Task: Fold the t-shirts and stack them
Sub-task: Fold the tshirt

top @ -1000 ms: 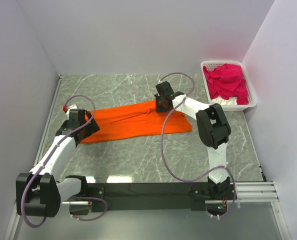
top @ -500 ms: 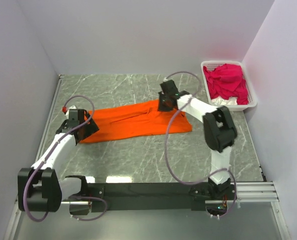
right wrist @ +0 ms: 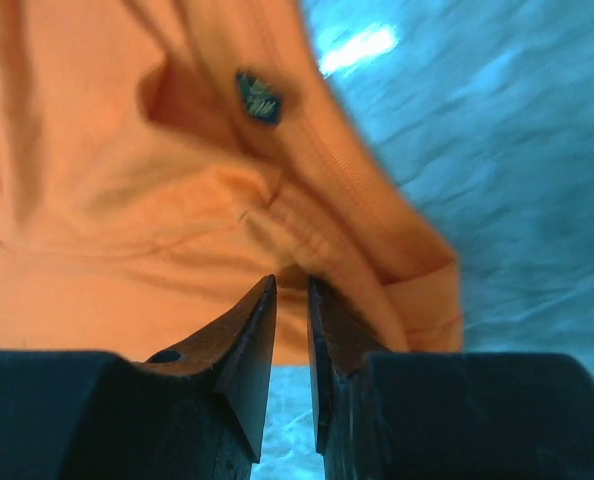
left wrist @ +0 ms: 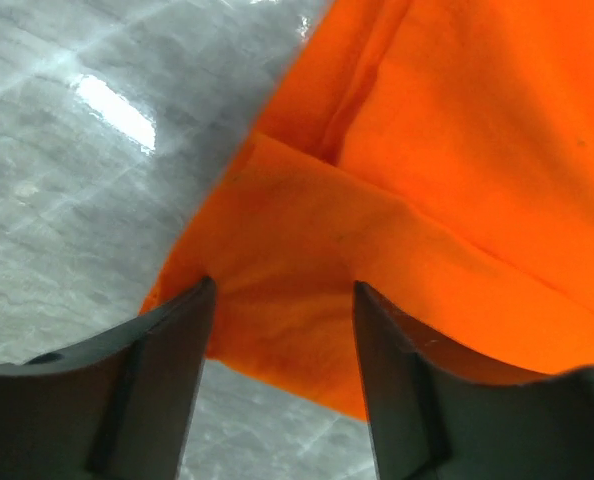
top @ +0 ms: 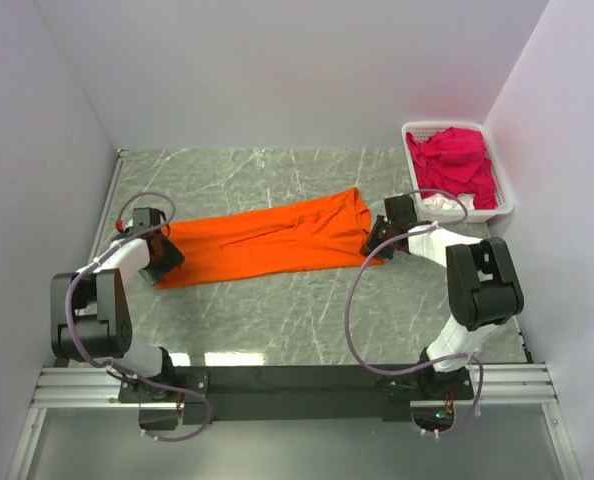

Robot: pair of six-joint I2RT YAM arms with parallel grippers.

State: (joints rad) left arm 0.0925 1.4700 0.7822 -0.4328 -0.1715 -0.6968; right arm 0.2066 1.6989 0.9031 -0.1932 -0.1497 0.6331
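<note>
Left gripper (left wrist: 282, 320): part open, straddling the left-end corner of the orange shirt (top: 267, 240). The cloth lies between my fingers (left wrist: 167, 380), not pinched.
Right gripper (right wrist: 292, 300): closed to a thin slit at the shirt's right end. The hem runs straight into the tips, but the fingers are slightly apart, not pinching the cloth.
Orange shirt: stretched lengthwise on the tabletop (top: 277, 320) between my two grippers, mostly flat, with creases along it.
Pink shirts (top: 457, 165): heaped in the basket (top: 504, 205), far right, well apart.
Step in hand: flattening the shirt before a fold, as I read it.
Doing it well: close the left on the corner's full thickness and the right on the hem first, then draw both ends apart evenly and low.
Tabletop: grey marbled, glossy with glare; cloth will likely slide easily.
Room: plain pale walls (top: 277, 70) on three sides, with the basket against the right one.
</note>
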